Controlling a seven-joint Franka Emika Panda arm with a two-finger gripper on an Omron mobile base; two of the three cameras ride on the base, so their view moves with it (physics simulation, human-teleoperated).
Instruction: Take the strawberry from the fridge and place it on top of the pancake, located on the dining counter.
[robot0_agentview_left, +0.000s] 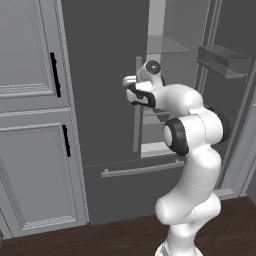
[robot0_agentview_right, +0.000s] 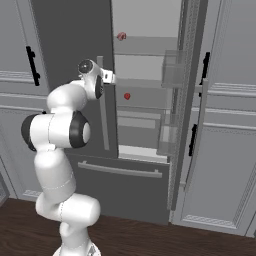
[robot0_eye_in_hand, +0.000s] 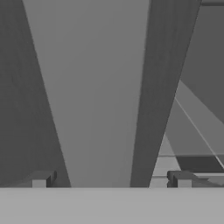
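the fridge (robot0_agentview_right: 145, 190) has its right door swung open while the left door (robot0_agentview_right: 70, 60) is closed. its silver bar handle (robot0_eye_in_hand: 98, 96) runs vertically between the parted fingers of the gripper (robot0_eye_in_hand: 111, 179), unclamped. the strawberry (robot0_agentview_right: 127, 96) sits on a middle shelf, right of the gripper and deeper inside.

We look forward at the fridge (robot0_agentview_left: 115, 100) from behind, left and right. Our hand camera sits close against its door handle (robot0_eye_in_hand: 100, 96).
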